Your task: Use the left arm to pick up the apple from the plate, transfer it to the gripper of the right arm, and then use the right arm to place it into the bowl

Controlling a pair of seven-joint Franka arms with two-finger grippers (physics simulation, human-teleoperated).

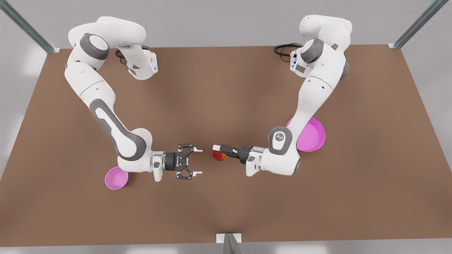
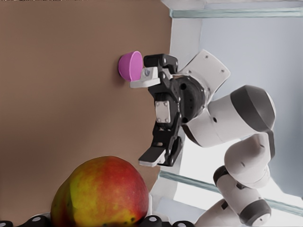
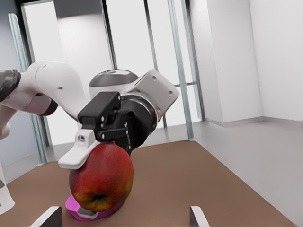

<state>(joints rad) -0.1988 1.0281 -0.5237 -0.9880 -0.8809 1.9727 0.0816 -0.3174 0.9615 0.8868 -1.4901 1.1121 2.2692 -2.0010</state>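
My work surface is a flat matte brown table (image 1: 226, 211), set in a pale grey room with metal frame posts at the corners; my right wrist view shows tall glazed panels with dark uprights and a light floor beyond the table's edge. I can read no writing anywhere; the only marking is a small round emblem on a grey joint cap of my left arm, too small to make out.

Starting at the front view's left, the small deep bright pink bowl (image 1: 117, 178) sits on the table, partly behind my right arm's wrist. Just beside it, my right tool (image 1: 197, 162) is held level above the table with its two fingers spread apart and nothing between them, pointing toward the middle. A short gap separates it from my left tool (image 1: 216, 151), which faces it and is clamped on the small round red apple with yellow-orange patches (image 1: 220, 156), holding it in the air above the table's middle. In my left wrist view the apple (image 2: 102, 194) sits right at my fingers, with the right tool (image 2: 151, 120) facing it farther off. At the front view's right, the wide shallow bright pink plate (image 1: 312, 135) lies on the table, partly hidden by my left arm.
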